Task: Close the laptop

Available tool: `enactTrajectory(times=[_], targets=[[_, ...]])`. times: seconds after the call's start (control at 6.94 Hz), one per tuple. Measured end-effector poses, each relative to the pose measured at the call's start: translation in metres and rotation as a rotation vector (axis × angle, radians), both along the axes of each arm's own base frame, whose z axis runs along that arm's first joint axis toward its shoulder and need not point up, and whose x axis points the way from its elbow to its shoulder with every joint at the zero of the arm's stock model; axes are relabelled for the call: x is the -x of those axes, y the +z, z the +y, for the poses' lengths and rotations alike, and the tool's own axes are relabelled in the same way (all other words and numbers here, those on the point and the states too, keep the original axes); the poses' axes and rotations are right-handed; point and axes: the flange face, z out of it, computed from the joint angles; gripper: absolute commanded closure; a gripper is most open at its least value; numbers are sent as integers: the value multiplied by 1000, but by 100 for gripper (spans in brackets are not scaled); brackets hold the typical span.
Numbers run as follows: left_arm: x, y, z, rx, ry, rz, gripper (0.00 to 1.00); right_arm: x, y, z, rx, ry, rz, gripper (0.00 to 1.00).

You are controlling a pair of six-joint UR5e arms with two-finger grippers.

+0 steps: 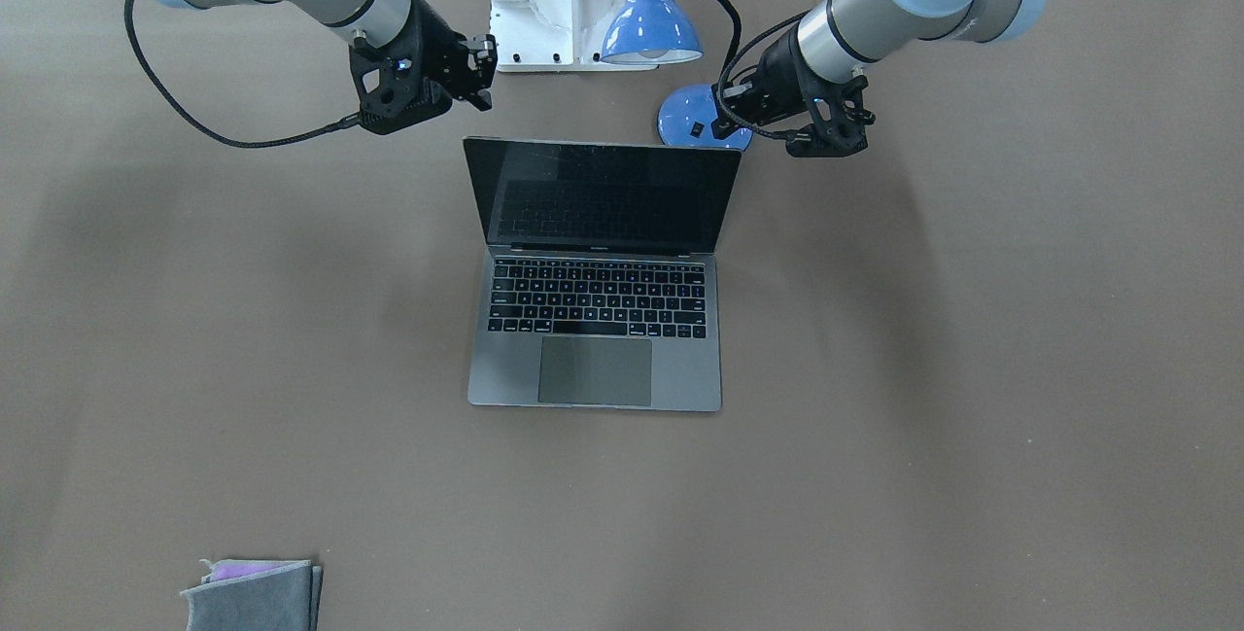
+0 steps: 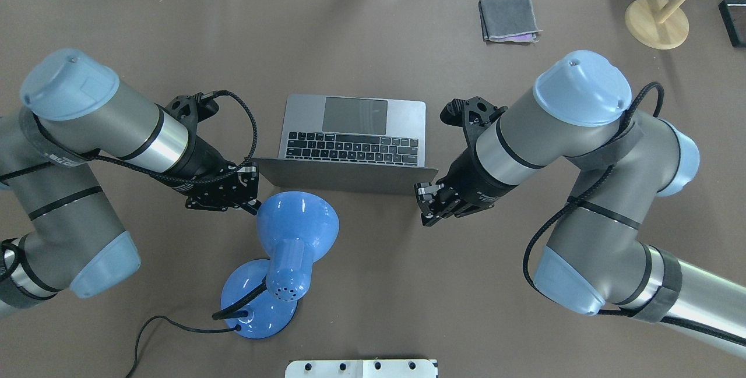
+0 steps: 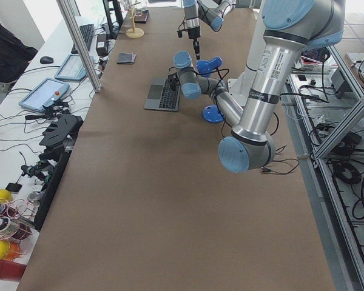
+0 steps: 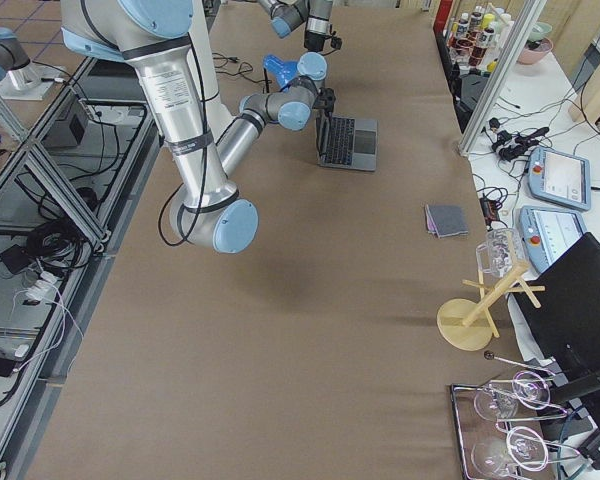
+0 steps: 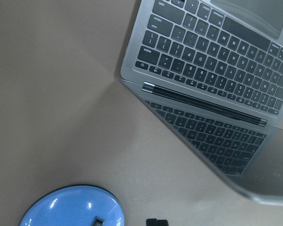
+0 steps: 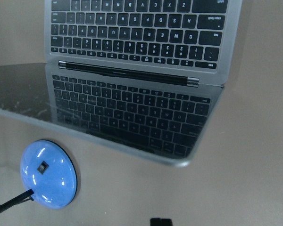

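The grey laptop (image 1: 595, 373) stands open in the middle of the table, its dark screen upright and its black keyboard and trackpad bare. It also shows from above (image 2: 352, 133). My left gripper (image 2: 252, 189) hovers by the lid's corner on my left, apart from it, and looks shut and empty. It also shows in the front view (image 1: 731, 108). My right gripper (image 2: 425, 203) hovers by the lid's other corner, also shut and empty, and shows in the front view too (image 1: 480, 69). Both wrist views look down on the screen and keyboard (image 5: 212, 56) (image 6: 141, 28).
A blue desk lamp (image 2: 297, 226) stands just behind the lid on my side, its shade close to my left gripper and its base (image 5: 70, 207) (image 6: 48, 174) on the table. A folded grey cloth (image 2: 508, 18) and a wooden stand (image 2: 655, 23) lie far across the table.
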Motion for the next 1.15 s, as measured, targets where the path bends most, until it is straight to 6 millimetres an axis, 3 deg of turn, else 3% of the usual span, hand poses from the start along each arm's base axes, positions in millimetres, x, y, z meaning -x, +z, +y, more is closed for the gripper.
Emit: enactTrajectory(times=[0.58, 0.86, 1.15], targets=[[-14, -31, -9, 8, -11, 29, 100, 15, -19, -19, -13, 29, -3, 100], [-23, -45, -19, -7, -32, 35, 100, 15, -24, -45, -11, 68, 6, 100], [-25, -44, -32, -10, -59, 25, 100, 17, -23, -74, -3, 105, 19, 100]])
